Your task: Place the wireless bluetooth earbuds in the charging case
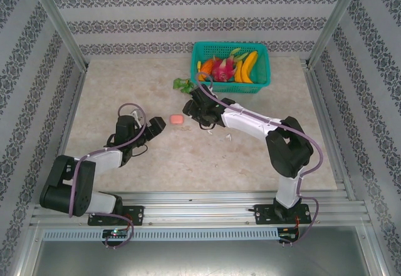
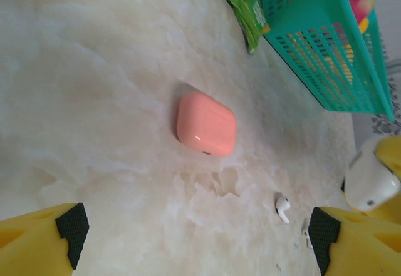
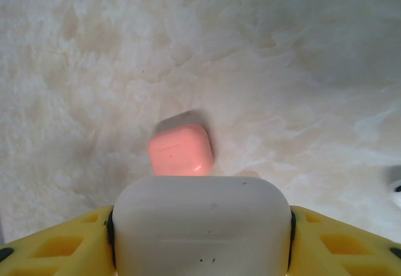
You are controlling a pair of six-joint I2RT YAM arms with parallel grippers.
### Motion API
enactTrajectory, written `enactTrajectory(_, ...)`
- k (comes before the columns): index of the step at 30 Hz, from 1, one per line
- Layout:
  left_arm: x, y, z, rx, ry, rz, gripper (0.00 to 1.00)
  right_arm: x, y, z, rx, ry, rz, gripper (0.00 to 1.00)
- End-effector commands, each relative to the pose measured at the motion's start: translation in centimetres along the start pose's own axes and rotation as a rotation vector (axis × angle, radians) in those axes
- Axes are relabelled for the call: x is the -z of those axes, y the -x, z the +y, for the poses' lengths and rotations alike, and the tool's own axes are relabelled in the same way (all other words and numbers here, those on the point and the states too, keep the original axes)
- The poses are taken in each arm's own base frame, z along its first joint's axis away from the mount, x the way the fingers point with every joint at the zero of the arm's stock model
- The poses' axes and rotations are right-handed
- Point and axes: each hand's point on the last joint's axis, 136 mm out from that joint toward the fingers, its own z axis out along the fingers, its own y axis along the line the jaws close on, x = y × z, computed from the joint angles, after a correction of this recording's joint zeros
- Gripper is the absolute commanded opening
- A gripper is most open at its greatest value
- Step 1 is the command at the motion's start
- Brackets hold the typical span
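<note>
Right wrist view: right gripper (image 3: 202, 241) clamped on white charging case (image 3: 202, 210), bottom centre. Closed pink case (image 3: 180, 150) just above it, mid-frame, on marble table (image 3: 301, 69). Left wrist view: left gripper (image 2: 199, 235) wide open, empty, bottom edge; white earbud (image 2: 283, 208) loose on table, lower right.

Left hand (image 2: 199, 237) agape; right hand (image 3: 202, 254) seemingly clamping white case (image 3: 202, 216).

The blurred white case (image 3: 202, 226) is cut off by the right wrist view's bottom edge.
</note>
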Motion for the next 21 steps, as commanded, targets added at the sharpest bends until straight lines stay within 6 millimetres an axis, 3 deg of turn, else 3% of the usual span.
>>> enactTrajectory(1, 0.1, 0.8, -4.2, -0.09, -0.213, -0.05, 0.92, -1.1, 0.4, 0.5, -0.143, 0.05, 0.012, 0.48)
enactTrajectory(10, -0.9, -1.0, -7.3, -0.208, -0.311, -0.017, 0.83, -2.2, 0.3, 1.2, -0.294, 0.102, 0.031, 0.48)
enactTrajectory(21, -3.0, -2.0, -8.5, -0.254, -0.321, 0.006, 0.74, -2.9, -0.6, 1.4, -0.379, 0.139, 0.054, 0.47)
